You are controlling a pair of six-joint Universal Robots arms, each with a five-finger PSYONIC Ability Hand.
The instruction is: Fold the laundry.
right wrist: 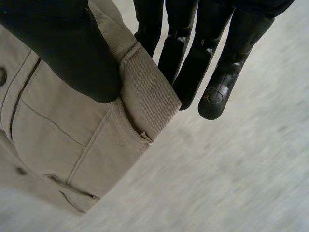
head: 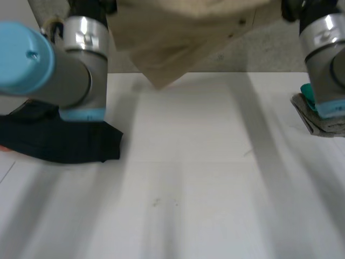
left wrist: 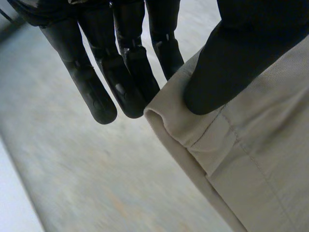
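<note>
Two pinch grips: left hand [left wrist: 241, 63] and right hand [right wrist: 63, 48] each thumb-clamp the beige garment [head: 183, 38], hanging between them over tabletop [head: 188, 162] far edge.

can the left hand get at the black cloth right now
Probably not: the left hand pinches the beige garment, held up above the table, so it isn't free for the black cloth.
</note>
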